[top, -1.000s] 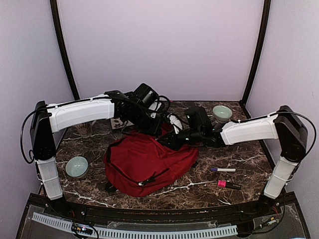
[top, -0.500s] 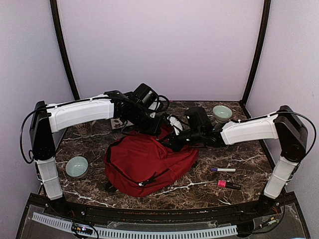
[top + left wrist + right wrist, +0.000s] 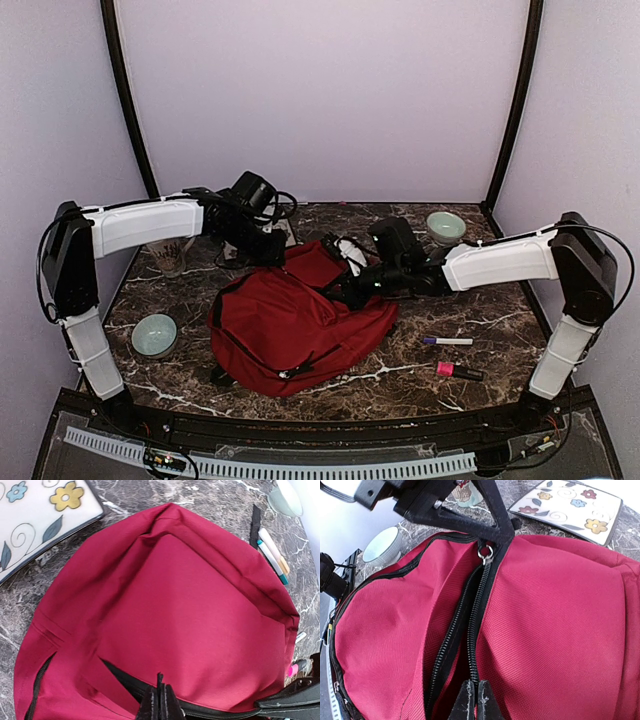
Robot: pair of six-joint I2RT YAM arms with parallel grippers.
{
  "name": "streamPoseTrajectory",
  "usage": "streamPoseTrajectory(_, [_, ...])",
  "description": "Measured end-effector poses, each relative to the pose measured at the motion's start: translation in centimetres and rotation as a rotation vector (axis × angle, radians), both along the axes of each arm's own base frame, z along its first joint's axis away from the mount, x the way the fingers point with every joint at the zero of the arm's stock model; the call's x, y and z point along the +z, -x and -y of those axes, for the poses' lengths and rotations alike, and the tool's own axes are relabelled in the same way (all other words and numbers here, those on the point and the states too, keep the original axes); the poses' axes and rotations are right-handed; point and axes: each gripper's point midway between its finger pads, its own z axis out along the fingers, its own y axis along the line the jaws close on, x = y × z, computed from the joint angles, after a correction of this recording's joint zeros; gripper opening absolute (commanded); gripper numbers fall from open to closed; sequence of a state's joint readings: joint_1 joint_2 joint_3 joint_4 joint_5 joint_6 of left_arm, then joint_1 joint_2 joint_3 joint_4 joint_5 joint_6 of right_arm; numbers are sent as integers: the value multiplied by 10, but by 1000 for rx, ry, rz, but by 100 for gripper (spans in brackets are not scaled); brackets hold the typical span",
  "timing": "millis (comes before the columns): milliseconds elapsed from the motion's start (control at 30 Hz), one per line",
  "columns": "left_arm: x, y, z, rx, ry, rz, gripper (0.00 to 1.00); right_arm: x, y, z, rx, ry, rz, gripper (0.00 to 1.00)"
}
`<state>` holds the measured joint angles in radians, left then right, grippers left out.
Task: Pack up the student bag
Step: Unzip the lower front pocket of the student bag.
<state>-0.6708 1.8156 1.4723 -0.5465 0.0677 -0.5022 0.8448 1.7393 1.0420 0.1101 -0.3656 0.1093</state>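
Pink marker pen point(image 3: 458, 371) near right on dark marble tabletop point(image 3: 420, 388), dark-red soft fabric backpack point(image 3: 290, 320) lying mid-table, right gripper point(image 3: 472, 696) pinched tight on its open zip edge, left gripper point(image 3: 159, 702) clamped at the backpack's metal zip ring point(image 3: 485, 553) farther back.

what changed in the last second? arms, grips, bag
The left gripper, shut on the zip pull, swung left, away from the right arm, drawing the far edge of the student bag with it. The right gripper closed onto the bag's zip edge, roughly where it already was. The bag's body, the near-left bowl, the far-right bowl and the markers stayed put.
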Motion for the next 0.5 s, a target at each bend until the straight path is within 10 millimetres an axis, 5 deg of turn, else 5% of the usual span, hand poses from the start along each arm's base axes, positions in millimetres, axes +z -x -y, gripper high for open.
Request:
streamPoseTrajectory(133, [0,-5,-6,16,3,1,0,1,0,0,2,10,-3,0])
streamPoseTrajectory(333, [8,-10,6,-12,81,16,0,8,-3,-2,0,27,-5,50])
streamPoseTrajectory(500, [13,-7,22,-60,165,5,0,27,-20,-17,-2,29,17,54])
